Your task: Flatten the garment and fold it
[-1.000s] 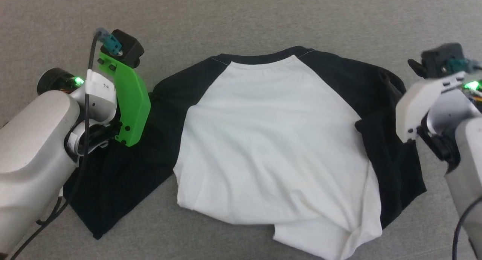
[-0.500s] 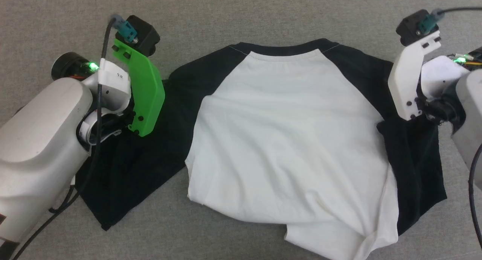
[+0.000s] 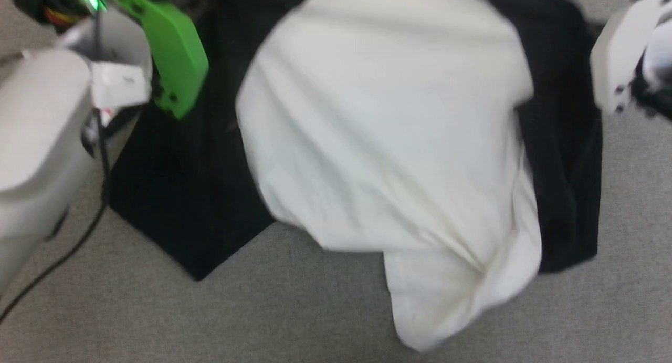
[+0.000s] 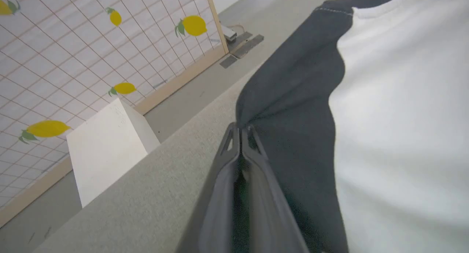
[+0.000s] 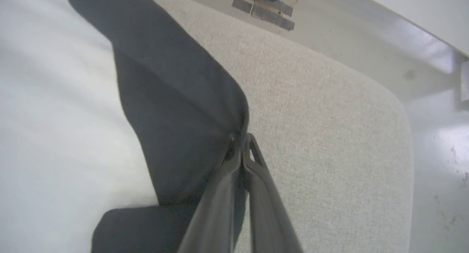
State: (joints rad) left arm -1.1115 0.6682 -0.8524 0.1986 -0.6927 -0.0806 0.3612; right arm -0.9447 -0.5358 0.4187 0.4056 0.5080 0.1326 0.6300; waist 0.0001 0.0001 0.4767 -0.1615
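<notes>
white garment (image 3: 388,142), one; left hand (image 4: 240,127), right hand (image 5: 240,136)

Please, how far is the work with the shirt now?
Done so far: the garment is partly lifted off the grey surface. In hand: the left gripper pinches one black sleeve, the right gripper the other. Left: the lower hem is bunched; no fold is made.

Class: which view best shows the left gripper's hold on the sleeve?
Left wrist view: the left gripper is shut on the black sleeve edge of the garment. The head view is blurred, a green mount covering the grip. The right wrist view gives the opposite sleeve.
</notes>
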